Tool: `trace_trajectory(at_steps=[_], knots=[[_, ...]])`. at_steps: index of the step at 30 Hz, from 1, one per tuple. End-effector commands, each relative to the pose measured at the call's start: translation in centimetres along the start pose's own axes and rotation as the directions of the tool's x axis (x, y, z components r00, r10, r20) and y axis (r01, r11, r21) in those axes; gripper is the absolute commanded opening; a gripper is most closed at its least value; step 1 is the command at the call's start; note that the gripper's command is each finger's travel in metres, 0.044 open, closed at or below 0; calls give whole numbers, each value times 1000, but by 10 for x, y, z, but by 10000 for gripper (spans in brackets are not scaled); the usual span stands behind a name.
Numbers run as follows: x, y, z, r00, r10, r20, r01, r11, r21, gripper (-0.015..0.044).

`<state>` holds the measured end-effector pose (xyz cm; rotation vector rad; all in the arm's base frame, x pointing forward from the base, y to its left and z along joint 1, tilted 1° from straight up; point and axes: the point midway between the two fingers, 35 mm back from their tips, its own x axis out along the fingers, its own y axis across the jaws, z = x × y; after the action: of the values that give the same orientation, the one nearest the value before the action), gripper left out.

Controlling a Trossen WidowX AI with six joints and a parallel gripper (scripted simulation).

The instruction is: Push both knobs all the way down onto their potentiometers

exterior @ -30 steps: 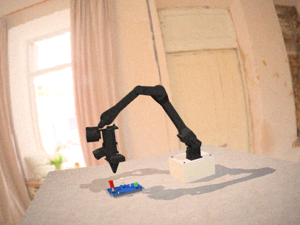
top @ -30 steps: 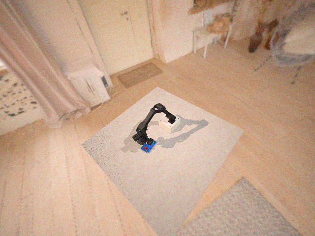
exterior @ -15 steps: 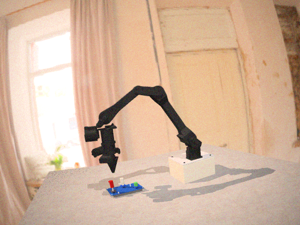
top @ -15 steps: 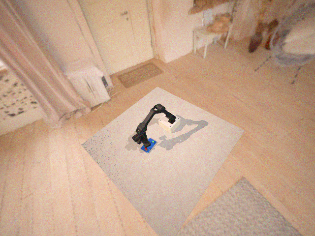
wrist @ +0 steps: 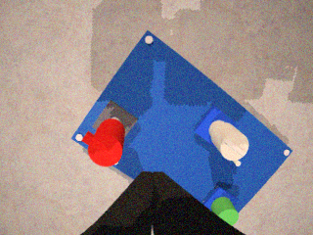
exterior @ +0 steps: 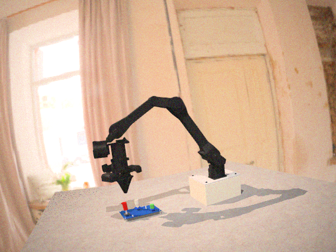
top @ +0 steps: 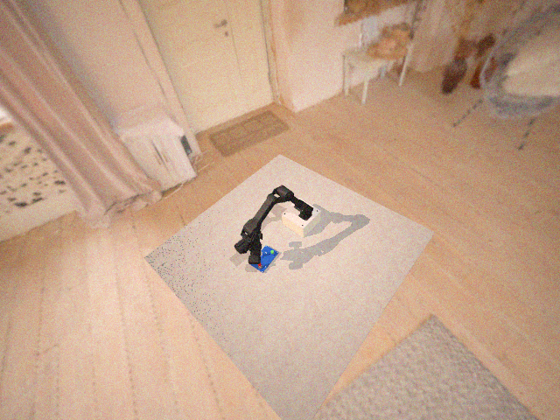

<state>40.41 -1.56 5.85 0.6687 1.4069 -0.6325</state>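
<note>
The blue circuit board (top: 269,259) (exterior: 140,212) (wrist: 171,132) stands low on the table. A red knob (exterior: 124,206) (wrist: 106,146) stands high at one end, with pale shaft showing between it and its grey potentiometer (exterior: 126,214) (wrist: 128,118). A cream knob (exterior: 136,202) (wrist: 230,142) stands above a blue potentiometer (wrist: 207,128); any gap under it is too small to tell. A green knob (top: 272,251) (exterior: 151,206) (wrist: 225,211) sits low at the other end. My gripper (exterior: 125,192) (wrist: 151,182) is shut and empty, pointing down above the board, touching no knob.
The arm's white base box (top: 294,223) (exterior: 222,189) stands to the right of the board in the exterior view. A small pale pin (wrist: 238,163) rises beside the cream knob. Arm shadows fall across the table and part of the board.
</note>
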Motion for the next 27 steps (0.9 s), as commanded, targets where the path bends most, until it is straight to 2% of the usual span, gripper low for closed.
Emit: trace_trajectory(at_steps=[1, 13, 27], knots=[[0, 3, 0, 1000, -1, -8, 2, 986, 168, 0], [-3, 9, 0, 1000, 0, -13, 8, 833, 553, 0], [-7, 16, -1, 1000, 0, -20, 17, 477, 879, 0]])
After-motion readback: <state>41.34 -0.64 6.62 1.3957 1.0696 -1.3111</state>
